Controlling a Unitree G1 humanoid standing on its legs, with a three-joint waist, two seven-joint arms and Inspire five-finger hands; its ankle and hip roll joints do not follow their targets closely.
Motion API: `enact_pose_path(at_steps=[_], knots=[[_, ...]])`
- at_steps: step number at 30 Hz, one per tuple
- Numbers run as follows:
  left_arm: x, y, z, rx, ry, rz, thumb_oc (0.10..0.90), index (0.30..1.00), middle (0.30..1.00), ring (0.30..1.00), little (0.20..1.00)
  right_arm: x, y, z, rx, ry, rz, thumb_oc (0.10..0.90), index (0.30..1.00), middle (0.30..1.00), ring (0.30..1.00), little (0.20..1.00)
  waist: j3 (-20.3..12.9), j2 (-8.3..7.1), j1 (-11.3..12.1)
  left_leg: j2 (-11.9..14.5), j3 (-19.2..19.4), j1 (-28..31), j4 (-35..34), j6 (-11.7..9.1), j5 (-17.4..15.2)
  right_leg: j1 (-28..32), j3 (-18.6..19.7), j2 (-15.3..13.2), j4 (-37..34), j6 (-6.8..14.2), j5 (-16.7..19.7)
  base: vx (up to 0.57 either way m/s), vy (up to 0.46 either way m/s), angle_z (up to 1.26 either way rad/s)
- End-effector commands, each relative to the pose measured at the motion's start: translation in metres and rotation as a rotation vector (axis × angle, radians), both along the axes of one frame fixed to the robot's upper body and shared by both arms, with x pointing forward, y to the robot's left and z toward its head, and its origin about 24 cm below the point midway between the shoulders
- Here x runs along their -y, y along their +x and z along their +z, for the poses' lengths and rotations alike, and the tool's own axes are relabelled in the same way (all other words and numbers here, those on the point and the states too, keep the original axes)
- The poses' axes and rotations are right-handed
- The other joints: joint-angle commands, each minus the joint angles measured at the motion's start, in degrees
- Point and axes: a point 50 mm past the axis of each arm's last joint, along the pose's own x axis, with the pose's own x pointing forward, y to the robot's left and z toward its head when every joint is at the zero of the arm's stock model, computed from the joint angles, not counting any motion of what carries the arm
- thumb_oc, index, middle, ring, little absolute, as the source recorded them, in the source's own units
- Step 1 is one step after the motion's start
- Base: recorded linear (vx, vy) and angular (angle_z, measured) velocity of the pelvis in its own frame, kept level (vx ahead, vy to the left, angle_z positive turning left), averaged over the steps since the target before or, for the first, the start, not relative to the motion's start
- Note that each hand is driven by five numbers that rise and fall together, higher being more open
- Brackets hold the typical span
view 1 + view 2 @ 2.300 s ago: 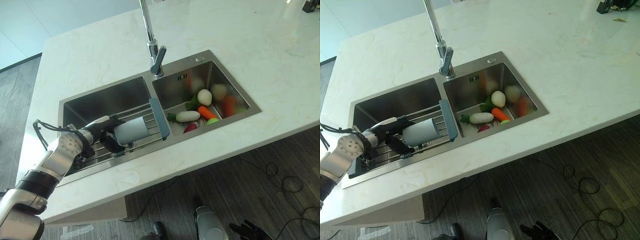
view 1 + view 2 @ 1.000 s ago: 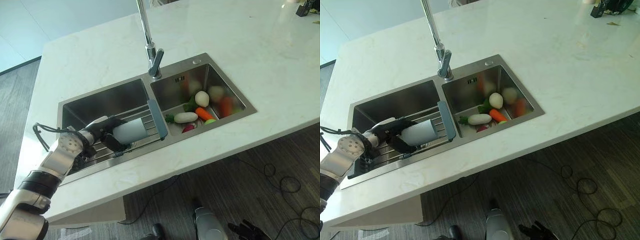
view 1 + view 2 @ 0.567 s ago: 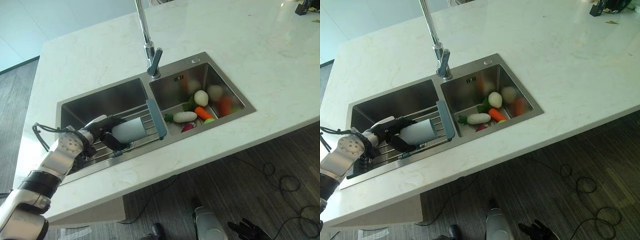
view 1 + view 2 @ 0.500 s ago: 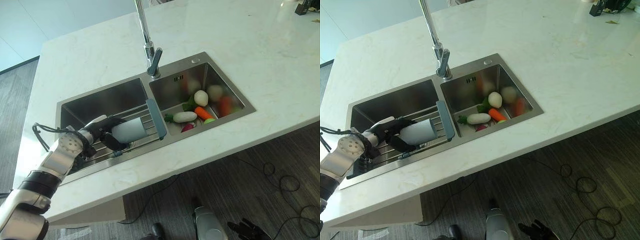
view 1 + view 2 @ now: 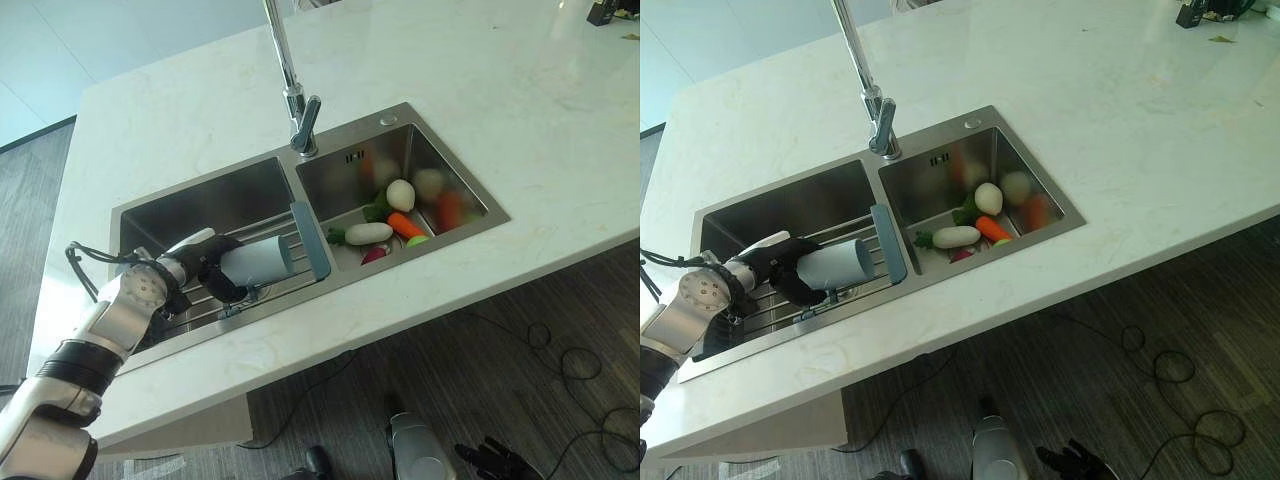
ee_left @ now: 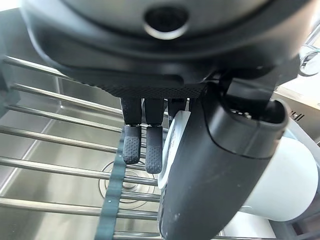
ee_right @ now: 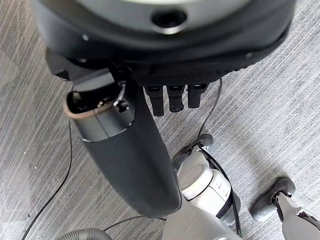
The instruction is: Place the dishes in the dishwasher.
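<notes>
White marble-look countertop, spanning most of the head views. Set into it, a stainless double sink, with a tall chrome faucet rising from the divider at the back. Left basin bridged by a roll-up wire drying rack with a blue-grey end bar lying along the divider. Right basin holding a heap of vegetables at its near side: a white radish, an orange carrot, a pale egg-shaped piece, something green and something dark red partly hidden beneath.

On the rack, lying on its side, a pale blue-grey cup, mouth turned toward the end bar. Left hand closing around that cup: thumb laid across the cup's wall, fingers curled down on the other side, cup seen past them over the rack's bars and the basin drain. Cup resting on or just above the bars; cannot tell which.

Right hand hanging low over grey wood-grain floor, fingers open, thumb extended, holding nothing. Same hand at the bottom edge of the left eye view.

Small dark object at the counter's far corner, too small to identify.
</notes>
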Motion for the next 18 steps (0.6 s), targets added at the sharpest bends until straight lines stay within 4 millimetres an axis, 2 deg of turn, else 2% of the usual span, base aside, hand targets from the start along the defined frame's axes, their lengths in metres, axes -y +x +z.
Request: enact_pose_path(at_steps=[1,12,18], knots=[[0.002,0.013,0.071,0.243,0.067,-0.043,0.4,0.3,0.3,0.3,0.3,0.007,0.004,0.007,0.046,-0.033,0.044,0.8,0.9,0.9,0.9,0.9,-0.8,-0.42,-1.4,1.3,-3.6,-5.1,9.4,2.4,-11.1,3.0,-0.8,-3.5,-1.1,6.4,-7.9,0.0,0.0,0.0],[0.002,0.011,0.074,0.28,0.041,-0.058,0.4,0.3,0.3,0.3,0.3,0.005,0.003,0.007,0.039,-0.032,0.052,0.8,0.9,0.9,0.9,0.9,-1.3,-0.39,-1.1,1.3,-3.6,-4.9,9.4,2.3,-11.2,3.4,-1.1,-3.7,-1.1,6.5,-8.1,0.0,0.0,0.0],[0.011,0.009,0.083,0.393,-0.059,-0.078,0.4,0.3,0.3,0.3,0.3,0.003,0.0,0.004,0.035,-0.029,0.05,0.8,0.9,0.9,0.9,0.9,-1.8,-0.51,-0.7,1.4,-3.7,-4.6,9.4,2.4,-11.4,4.0,-1.5,-3.8,-1.1,6.4,-8.4,0.0,0.0,0.0]])
